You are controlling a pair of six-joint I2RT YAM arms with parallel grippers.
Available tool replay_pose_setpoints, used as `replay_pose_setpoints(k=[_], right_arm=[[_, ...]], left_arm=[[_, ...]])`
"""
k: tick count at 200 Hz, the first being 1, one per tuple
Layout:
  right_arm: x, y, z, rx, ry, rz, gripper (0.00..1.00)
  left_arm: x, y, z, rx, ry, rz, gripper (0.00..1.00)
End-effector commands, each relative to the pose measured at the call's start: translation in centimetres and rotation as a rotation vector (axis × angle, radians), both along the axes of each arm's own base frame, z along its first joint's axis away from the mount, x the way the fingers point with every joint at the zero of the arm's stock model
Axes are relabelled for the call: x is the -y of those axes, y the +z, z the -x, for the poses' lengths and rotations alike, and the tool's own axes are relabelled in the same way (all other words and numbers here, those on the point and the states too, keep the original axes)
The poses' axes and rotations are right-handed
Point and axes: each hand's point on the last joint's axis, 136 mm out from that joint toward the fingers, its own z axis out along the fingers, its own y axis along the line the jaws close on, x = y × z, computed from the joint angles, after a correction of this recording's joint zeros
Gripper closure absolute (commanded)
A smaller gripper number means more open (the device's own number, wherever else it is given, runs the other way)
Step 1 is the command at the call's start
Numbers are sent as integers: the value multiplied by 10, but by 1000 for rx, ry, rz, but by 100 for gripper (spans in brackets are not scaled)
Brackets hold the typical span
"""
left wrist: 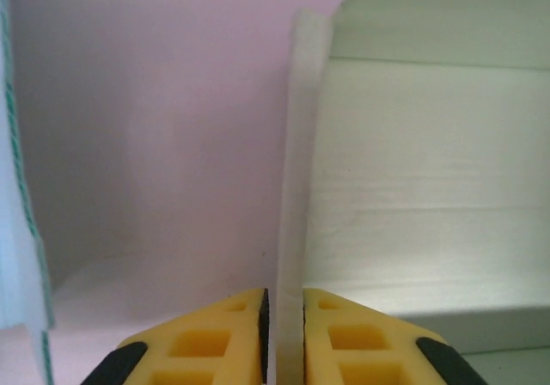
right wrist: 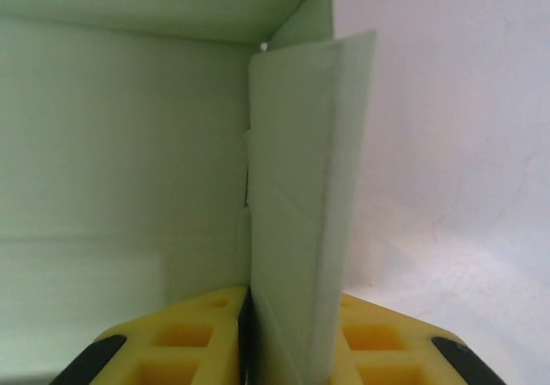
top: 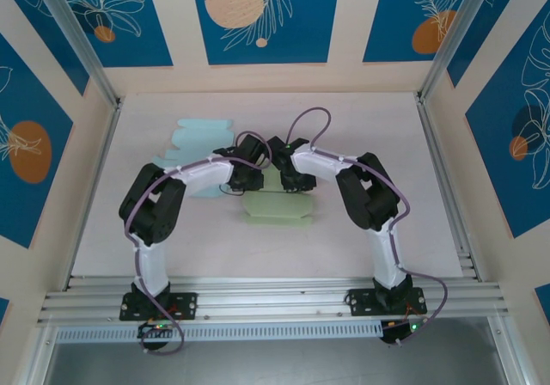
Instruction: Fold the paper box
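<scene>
Left end effector (left wrist: 285, 316) and right end effector (right wrist: 292, 316) each straddled a paper box (top: 277, 206) wall; loosening early risked folds springing open.

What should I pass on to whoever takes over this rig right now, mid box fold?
Left gripper: fingers straddle the green box's upright side flap, nearly closed; a firm pinch cannot be confirmed.
Right gripper: opening around the doubled-over wall of the box.
The box sits mid-table; flat blue sheets lie far left.
Done: walls are raised around the base.
Remaining: probably tuck and lock the walls, then release.
</scene>
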Motion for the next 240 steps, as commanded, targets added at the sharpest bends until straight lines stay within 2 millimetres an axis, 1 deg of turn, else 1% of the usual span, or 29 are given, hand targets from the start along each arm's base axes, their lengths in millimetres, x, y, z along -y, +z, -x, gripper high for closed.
replay_pose_setpoints(k=[1, 7, 18, 28, 55, 65, 87, 119, 130, 137, 151, 160, 169, 176, 192, 208, 224, 240], right_arm=[[52, -31, 59, -221, 154, 377, 76], [50, -32, 58, -215, 159, 363, 76], [44, -32, 57, -204, 170, 336, 77], [42, -32, 56, -199, 171, 322, 78], [51, -25, 57, -198, 148, 357, 83], [54, -23, 59, -199, 142, 369, 87], [57, -18, 62, -194, 127, 374, 87], [52, -12, 65, -176, 132, 348, 87], [46, -12, 67, -171, 141, 329, 87], [42, -14, 67, -166, 149, 315, 87], [33, -18, 68, -164, 163, 286, 87], [30, -19, 67, -160, 162, 279, 87], [29, -20, 66, -157, 163, 277, 87], [29, -20, 65, -155, 164, 276, 86], [28, -19, 62, -146, 166, 268, 86], [27, -18, 60, -135, 169, 261, 86], [25, -16, 57, -124, 175, 251, 85], [22, -15, 54, -114, 190, 239, 82]], left_arm=[[-57, -36, 2, -72, 48, -258, 83], [-54, -36, 0, -68, 47, -246, 85], [-53, -36, -1, -68, 45, -247, 94], [-58, -35, -3, -67, 47, -281, 100], [-77, -30, -6, -55, 65, -403, 100], [-83, -27, -7, -41, 79, -431, 100], [-92, -24, -10, -24, 99, -485, 100], [-100, -30, -11, -40, 106, -548, 100], [-98, -34, -10, -46, 106, -538, 91], [-94, -38, -9, -52, 100, -510, 86], [-80, -41, -8, -50, 92, -412, 78], [-69, -39, -7, -42, 84, -340, 71], [-58, -32, -8, -29, 73, -266, 64], [-51, -25, -10, -14, 69, -214, 63], [-37, -2, -14, 31, 55, -101, 61], [-32, 25, -18, 85, 57, -5, 61], [-29, 49, -19, 134, 63, 86, 50], [-28, 69, -18, 171, 64, 167, 45]])
